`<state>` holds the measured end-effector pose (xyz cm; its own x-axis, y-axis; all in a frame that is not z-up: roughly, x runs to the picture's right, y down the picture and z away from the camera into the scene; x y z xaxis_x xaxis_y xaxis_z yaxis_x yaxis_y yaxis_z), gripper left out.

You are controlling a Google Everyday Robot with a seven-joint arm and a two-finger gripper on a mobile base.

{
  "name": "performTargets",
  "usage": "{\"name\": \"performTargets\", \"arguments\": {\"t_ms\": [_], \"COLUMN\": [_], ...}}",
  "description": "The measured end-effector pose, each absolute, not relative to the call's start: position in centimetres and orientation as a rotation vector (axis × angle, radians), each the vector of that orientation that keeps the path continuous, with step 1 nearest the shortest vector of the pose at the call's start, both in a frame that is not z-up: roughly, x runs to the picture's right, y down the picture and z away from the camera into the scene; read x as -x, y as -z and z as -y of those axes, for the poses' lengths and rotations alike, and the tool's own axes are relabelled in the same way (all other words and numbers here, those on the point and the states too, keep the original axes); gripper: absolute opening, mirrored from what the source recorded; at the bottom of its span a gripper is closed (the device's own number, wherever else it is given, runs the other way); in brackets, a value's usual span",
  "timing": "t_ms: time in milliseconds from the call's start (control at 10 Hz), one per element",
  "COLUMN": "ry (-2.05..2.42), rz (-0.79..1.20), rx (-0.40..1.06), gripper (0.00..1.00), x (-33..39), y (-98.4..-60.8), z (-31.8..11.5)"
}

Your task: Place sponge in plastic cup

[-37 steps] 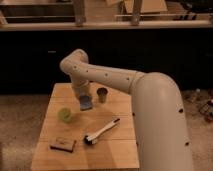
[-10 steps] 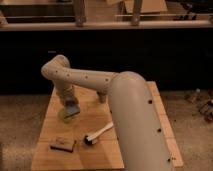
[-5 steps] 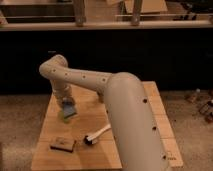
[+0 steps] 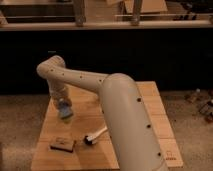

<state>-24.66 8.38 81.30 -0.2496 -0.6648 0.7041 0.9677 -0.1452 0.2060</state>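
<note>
My gripper [image 4: 63,104] is over the left part of the wooden table [image 4: 150,102], at the end of the white arm that reaches in from the lower right. It is shut on the light-blue sponge [image 4: 65,109], which hangs at its tip just above the table. The yellow-green plastic cup is mostly covered by the sponge and gripper; only its lower edge shows.
A flat brown block [image 4: 62,144] lies near the table's front left. A white-handled brush [image 4: 96,135] lies to its right, partly behind my arm. A dark counter wall runs behind the table. Small objects lie on the floor at the far right.
My gripper has carried the sponge from the table's middle to the left and lowered it over the cup, which showed a second ago and is now mostly covered.
</note>
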Motion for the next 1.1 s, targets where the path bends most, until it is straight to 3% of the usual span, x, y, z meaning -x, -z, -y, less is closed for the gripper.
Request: {"name": "performTargets", "arguments": {"t_ms": [400,600,1100], "ry": [1.707,1.706,1.683], "rz": [0.801,0.815,0.831], "rx": [0.550,0.553,0.571], "gripper": [0.05,0.21,0.72], "x": [26.0,26.2,25.6], "y": [-80.8,-80.6,-80.2], "z": [-9.2,-9.5,-10.2]}}
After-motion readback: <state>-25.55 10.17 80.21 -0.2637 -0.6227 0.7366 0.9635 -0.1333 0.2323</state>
